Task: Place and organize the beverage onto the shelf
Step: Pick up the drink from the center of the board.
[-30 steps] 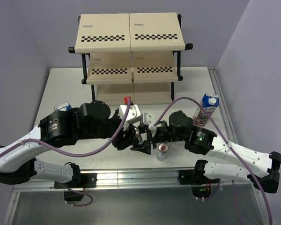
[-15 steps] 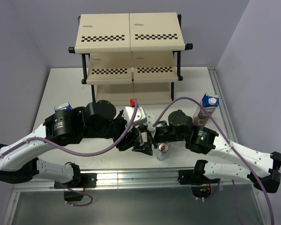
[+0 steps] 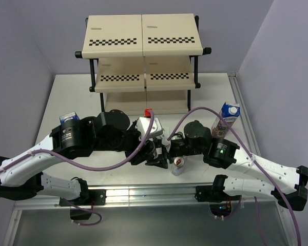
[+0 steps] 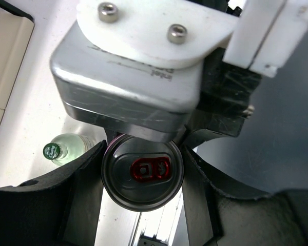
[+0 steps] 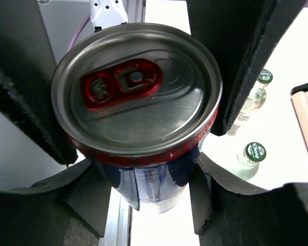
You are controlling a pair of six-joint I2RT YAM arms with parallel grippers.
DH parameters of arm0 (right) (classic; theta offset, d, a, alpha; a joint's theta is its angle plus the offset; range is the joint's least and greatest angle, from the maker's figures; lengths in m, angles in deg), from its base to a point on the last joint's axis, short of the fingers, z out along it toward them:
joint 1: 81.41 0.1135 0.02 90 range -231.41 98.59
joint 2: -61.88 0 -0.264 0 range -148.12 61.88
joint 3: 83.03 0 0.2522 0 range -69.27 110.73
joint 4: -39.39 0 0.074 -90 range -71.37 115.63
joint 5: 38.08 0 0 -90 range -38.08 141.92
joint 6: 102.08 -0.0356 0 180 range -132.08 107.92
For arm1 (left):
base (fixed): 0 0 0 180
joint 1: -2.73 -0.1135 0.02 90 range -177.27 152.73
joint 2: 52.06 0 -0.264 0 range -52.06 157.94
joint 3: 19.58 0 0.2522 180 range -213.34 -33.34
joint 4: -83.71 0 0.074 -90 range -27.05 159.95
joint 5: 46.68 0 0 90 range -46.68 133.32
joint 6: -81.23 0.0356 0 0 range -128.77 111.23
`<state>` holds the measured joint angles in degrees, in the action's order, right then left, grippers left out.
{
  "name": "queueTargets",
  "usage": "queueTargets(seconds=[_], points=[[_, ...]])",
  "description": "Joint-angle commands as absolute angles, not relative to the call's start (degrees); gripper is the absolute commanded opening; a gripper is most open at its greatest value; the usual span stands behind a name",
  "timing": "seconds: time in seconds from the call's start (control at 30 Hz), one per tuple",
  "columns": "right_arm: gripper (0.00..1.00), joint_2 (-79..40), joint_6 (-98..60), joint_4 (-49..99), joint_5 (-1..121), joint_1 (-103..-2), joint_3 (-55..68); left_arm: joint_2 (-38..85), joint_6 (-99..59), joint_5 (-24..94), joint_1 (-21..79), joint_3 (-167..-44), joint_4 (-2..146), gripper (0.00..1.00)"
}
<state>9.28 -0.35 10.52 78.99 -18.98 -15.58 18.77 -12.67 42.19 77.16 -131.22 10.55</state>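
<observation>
Right wrist view: slim can (image 5: pixel 136 87) upright, long axis vertical, clamped in right gripper (image 5: pixel 138 118) jaws at tabletop's (image 3: pixel 66 97) near edge, centre. Left gripper (image 4: pixel 142 177) jaws closed on it too, from opposite side.

Slim can (image 4: pixel 142 177), silver top w/ red tab, sits betw. left gripper's (image 4: pixel 142 154) black fingers (image 4: pixel 84 187), both against its sides. Grey camera housing (image 4: pixel 126 97) just above. Green-capped bottle (image 4: pixel 61 149) on white table (image 4: pixel 33 115), by the tan shelf.
</observation>
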Motion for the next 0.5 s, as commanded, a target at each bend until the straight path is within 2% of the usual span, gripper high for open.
queueTargets(seconds=[0.0, 0.07, 0.1, 0.17, 0.2, 0.27, 0.33, 0.4, 0.47], points=[[0.34, 10.81, -1.26, 13.41, 80.83, -19.01, -13.81, 17.81, -12.63, 45.58, 77.17, -132.48, 14.05, 0.0], [0.13, 11.52, -1.62, 16.21, 82.76, -19.01, -15.03, 18.08, -13.51, 48.58, 77.17, -132.21, 15.19, 0.01], [0.0, 12.82, -2.49, 18.14, 84.16, -19.01, -15.91, 18.08, -13.86, 51.46, 77.17, -132.04, 15.8, 0.14], [0.0, 14.15, -3.81, 23.58, 84.0, -19.01, -18.54, 18.17, -14.13, 53.5, 77.17, -131.34, 18.0, 0.36], [0.0, 14.59, -4.51, 24.22, 83.04, -19.01, -18.82, 18.17, -14.04, 54.21, 77.17, -131.16, 18.7, 0.52], [0.0, 14.6, -4.52, 24.32, 81.9, -19.01, -18.47, 18.43, -13.87, 56.05, 77.08, -131.16, 20.45, 0.68], [0.0, 14.51, -4.69, 24.49, 79.62, -19.01, -18.29, 18.26, -13.61, 58.16, 77.08, -130.81, 22.21, 0.9], [0.0, 14.59, -5.3, 25.19, 77.68, -19.01, -18.55, 17.47, -13.52, 62.03, 77.08, -130.11, 25.29, 0.98], [0.0, 15.3, -5.57, 25.37, 73.03, -19.1, -19.61, 16.33, -13.95, 65.45, 77.08, -128.97, 27.75, 1.0]])
